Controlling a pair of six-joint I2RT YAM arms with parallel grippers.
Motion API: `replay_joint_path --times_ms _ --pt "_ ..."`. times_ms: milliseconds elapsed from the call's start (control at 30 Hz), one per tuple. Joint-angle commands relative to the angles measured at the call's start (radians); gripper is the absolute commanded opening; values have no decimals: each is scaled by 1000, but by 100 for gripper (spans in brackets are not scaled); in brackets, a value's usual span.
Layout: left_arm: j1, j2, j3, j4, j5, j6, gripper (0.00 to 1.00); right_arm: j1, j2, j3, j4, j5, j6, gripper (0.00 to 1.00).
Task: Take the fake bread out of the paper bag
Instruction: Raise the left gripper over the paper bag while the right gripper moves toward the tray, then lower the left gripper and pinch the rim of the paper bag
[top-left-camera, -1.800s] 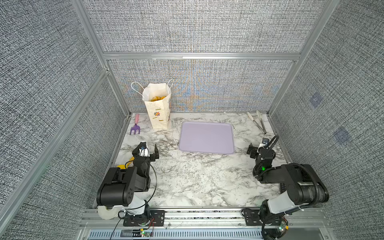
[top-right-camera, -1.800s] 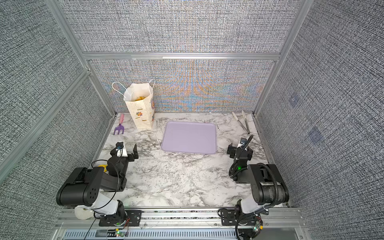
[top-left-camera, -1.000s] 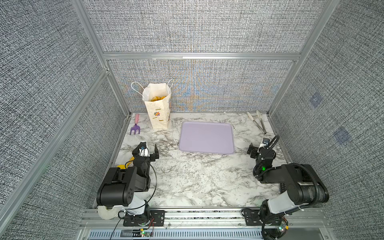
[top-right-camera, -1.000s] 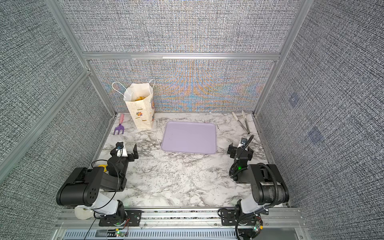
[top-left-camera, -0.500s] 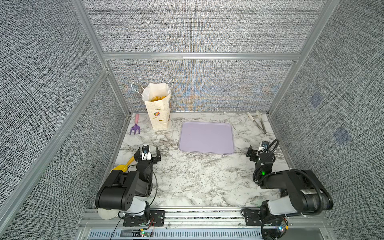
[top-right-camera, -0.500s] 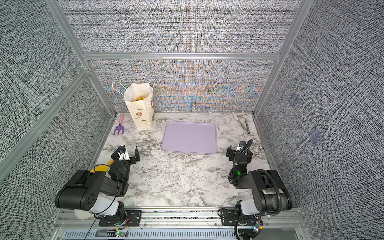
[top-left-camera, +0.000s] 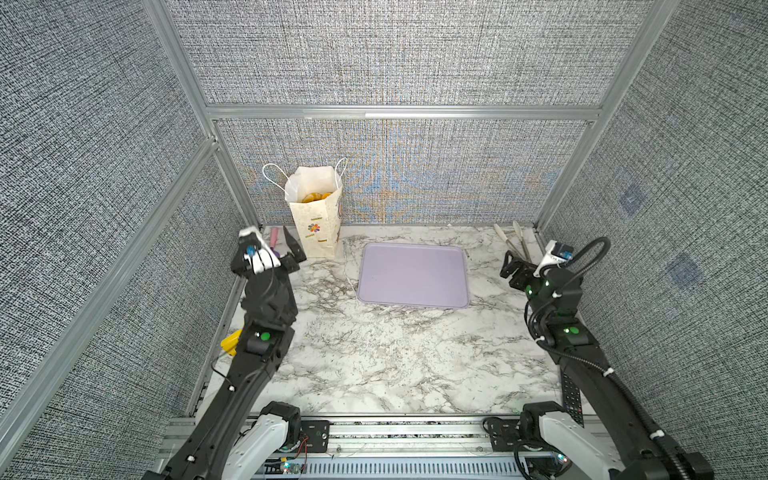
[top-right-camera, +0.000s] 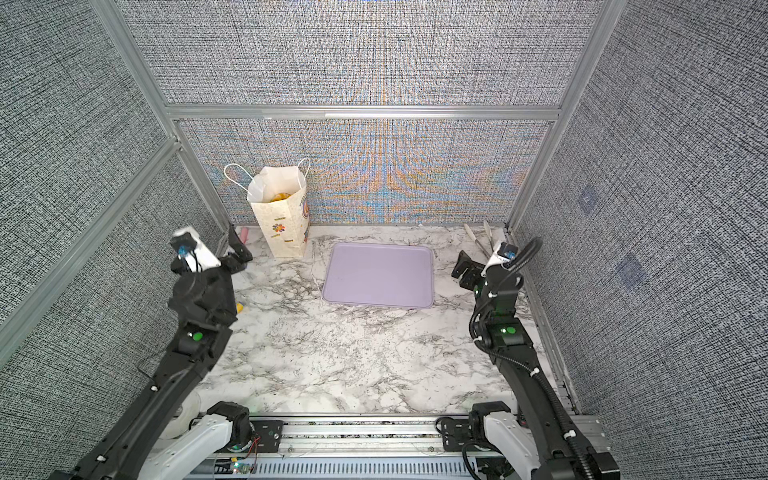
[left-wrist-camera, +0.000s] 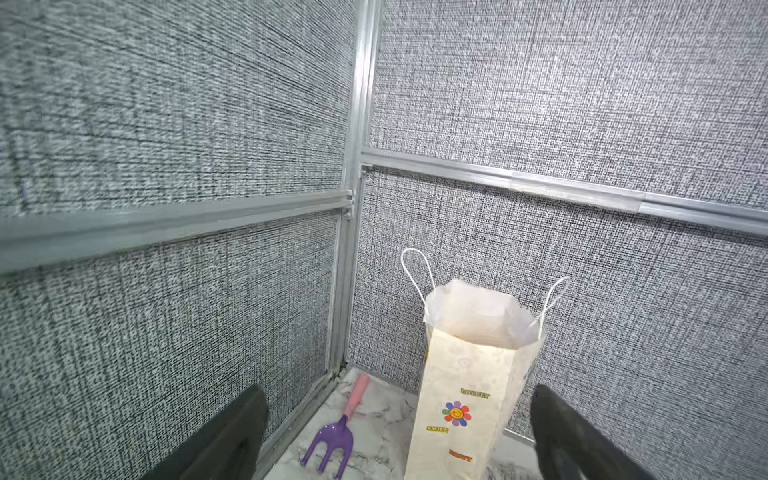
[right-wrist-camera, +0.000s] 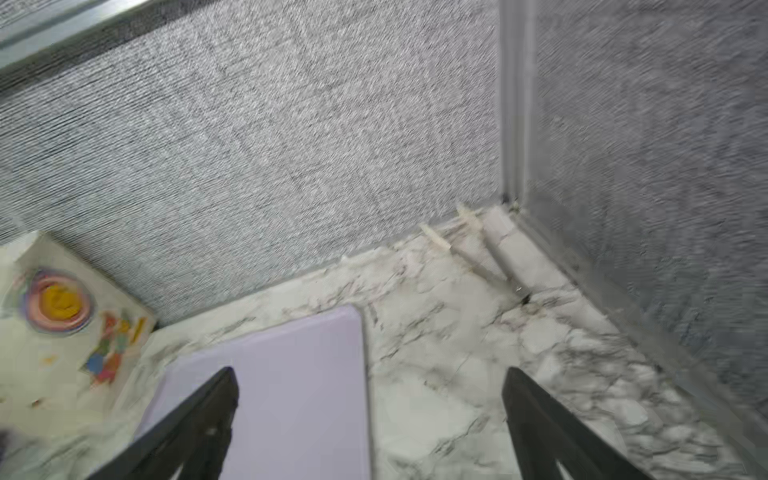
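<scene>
Standing beyond released left end effector (top-left-camera: 270, 247), paper bag (top-left-camera: 318, 226) holding fake bread (top-left-camera: 316, 196), right end effector (top-left-camera: 514, 270) released

The paper bag (left-wrist-camera: 469, 386) stands upright, mouth open; a purple rake (left-wrist-camera: 332, 440) lies just beside it; the left end effector (left-wrist-camera: 397, 399) gapes wide, empty.

The bag (top-left-camera: 318, 226) stands at the desk's (top-left-camera: 374, 365) back left with bread (top-left-camera: 316, 196) in it. The rake (left-wrist-camera: 337, 434) lies left of it, the tray (top-left-camera: 413, 274) right, and the tongs (top-left-camera: 508, 242) back right.
</scene>
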Motion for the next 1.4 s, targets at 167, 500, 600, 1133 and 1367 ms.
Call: replay_joint_path --times_ms 167,500,600,1133,1367 --pt "49 679 1099 -1086 156 -92 99 65 63 65 -125 -359 120 98" --pt "360 923 1285 -1078 710 -281 99 164 -3 145 -329 -331 48 95" --pt "393 959 1286 -1020 778 -282 98 199 -49 95 -368 -316 45 95" --pt "429 1205 1404 -858 906 -357 87 281 -122 207 -554 -201 -49 95" --pt "427 1265 1423 -813 937 -403 79 293 -139 187 -572 -170 -36 95"
